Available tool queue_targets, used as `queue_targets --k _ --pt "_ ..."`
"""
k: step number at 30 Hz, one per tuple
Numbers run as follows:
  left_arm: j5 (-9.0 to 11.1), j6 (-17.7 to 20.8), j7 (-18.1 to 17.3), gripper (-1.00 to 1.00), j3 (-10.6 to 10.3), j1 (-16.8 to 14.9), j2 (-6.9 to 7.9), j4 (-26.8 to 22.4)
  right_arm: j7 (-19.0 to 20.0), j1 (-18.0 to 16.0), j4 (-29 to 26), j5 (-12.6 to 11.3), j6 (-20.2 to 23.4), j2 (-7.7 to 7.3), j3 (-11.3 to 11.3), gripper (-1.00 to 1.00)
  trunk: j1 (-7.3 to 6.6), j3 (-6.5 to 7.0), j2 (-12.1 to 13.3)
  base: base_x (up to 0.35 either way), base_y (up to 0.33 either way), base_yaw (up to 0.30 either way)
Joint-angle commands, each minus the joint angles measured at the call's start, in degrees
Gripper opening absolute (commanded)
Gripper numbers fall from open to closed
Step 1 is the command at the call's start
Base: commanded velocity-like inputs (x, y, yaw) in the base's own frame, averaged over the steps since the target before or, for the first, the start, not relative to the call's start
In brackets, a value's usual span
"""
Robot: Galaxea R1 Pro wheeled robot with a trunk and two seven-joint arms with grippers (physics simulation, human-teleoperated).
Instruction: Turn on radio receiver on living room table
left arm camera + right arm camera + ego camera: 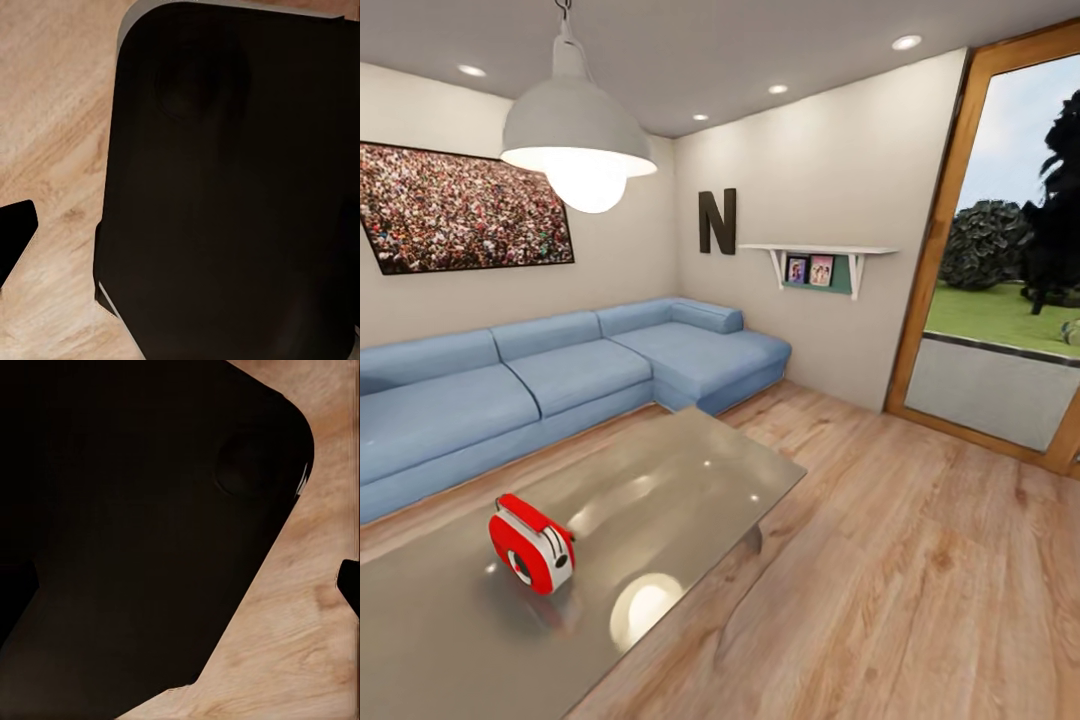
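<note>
Approaching: red radio receiver (532, 557) stands on glossy coffee-table surface (690, 470), near left edge of head view. End effector state: cannot tell. Risk: base striking surface corner; overreach toppling radio.

The radio (531, 543) is small, red, with rounded corners, white trim stripes and a round dark dial on its front face, plus a thin handle along its top. It stands upright on the table (690, 470), toward the near left part of the top, its dial turned toward the near left. The table is low, rectangular, with a glossy grey-brown top that mirrors the radio and a bright lamp glow. It stands on the room's light wood plank floor (920, 560), just in front of a blue L-shaped sofa (570, 375)
</note>
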Motion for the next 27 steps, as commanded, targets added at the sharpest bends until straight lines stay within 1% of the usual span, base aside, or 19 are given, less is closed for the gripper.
queue_targets --k 1,9,14,18,27 --pt "0.0 0.0 0.0 1.0 0.0 0.0 0.0 0.0 0.0 0.0 0.0 0.0 0.0 0.0 0.0 1.0 0.0 0.0 0.0 0.33 0.0 0.0" --pt "-0.1 -0.1 0.0 1.0 0.0 0.0 0.02 0.0 0.0 0.0 0.0 0.0 0.0 0.0 0.0 1.0 0.0 0.0 0.0 0.33 0.0 0.017" --pt "-0.1 -0.2 0.0 1.0 -0.1 0.0 0.03 0.0 0.0 0.0 0.0 0.0 -1.4 -0.07 0.0 1.0 0.0 0.0 0.0 0.276 0.0 0.23" --pt "-0.1 -0.2 0.0 1.0 -0.1 0.0 0.0 0.0 -0.1 0.0 0.0 0.0 -2.8 -0.07 0.0 1.0 0.0 0.0 0.0 0.061 0.0 0.289" --pt "-0.1 -0.2 0.0 1.0 -0.1 0.0 0.0 0.0 -0.1 0.0 0.0 0.0 -3.0 -0.06 0.0 1.0 0.0 0.0 0.0 0.006 0.0 0.299"
